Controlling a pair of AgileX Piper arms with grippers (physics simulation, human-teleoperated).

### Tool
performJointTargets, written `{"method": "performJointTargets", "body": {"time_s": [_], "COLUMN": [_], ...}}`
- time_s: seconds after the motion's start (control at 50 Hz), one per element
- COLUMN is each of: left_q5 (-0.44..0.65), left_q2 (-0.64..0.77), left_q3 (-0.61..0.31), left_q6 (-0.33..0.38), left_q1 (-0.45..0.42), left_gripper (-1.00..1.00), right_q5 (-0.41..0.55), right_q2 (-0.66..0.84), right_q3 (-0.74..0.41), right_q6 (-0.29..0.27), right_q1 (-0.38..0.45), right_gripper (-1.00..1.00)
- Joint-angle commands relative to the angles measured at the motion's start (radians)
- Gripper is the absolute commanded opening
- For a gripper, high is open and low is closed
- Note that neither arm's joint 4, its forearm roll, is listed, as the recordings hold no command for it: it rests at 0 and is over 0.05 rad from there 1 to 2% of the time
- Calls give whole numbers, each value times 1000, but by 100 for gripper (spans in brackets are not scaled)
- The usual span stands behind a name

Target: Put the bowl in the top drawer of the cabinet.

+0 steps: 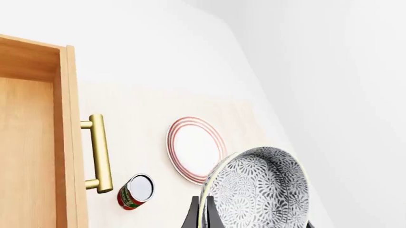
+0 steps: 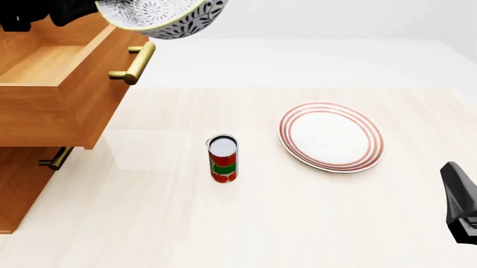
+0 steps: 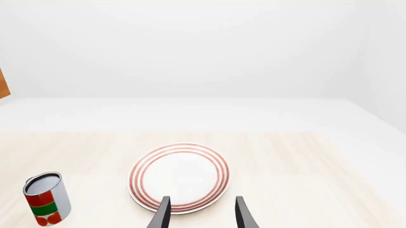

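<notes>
The patterned blue-grey bowl (image 2: 167, 17) hangs tilted in the air, above the front panel and handle of the pulled-out top drawer (image 2: 52, 84). My left gripper (image 1: 204, 211) is shut on the bowl's (image 1: 260, 190) rim; in the front view the picture's upper edge cuts off most of that arm (image 2: 44, 14). The drawer's inside shows bare wood. The cabinet (image 2: 19, 184) stands at the table's left, and its lower drawer is closed. My right gripper (image 3: 201, 216) is open and holds nothing, low at the right, near the plate.
A flat white plate with red rings (image 2: 332, 135) lies right of centre. A red and green can (image 2: 222, 158) stands upright mid-table. The top drawer's brass handle (image 2: 134, 64) sticks out toward the table. The lower handle (image 2: 56, 158) sits under the open drawer.
</notes>
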Motion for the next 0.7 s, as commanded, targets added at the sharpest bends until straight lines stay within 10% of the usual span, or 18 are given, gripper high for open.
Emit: {"method": "performJointTargets", "body": {"time_s": [0.02, 0.7], "left_q5": [34, 66], "left_q2": [-25, -55], "left_q3": [-25, -44], "left_q6": [9, 6], "left_q1": [77, 211], "left_gripper": [-100, -100], "right_q5": [0, 0], "right_q2": [0, 0], "right_q3": [0, 0], "right_q6": [-1, 1], "right_q1": [0, 0], "right_gripper": [100, 100]}}
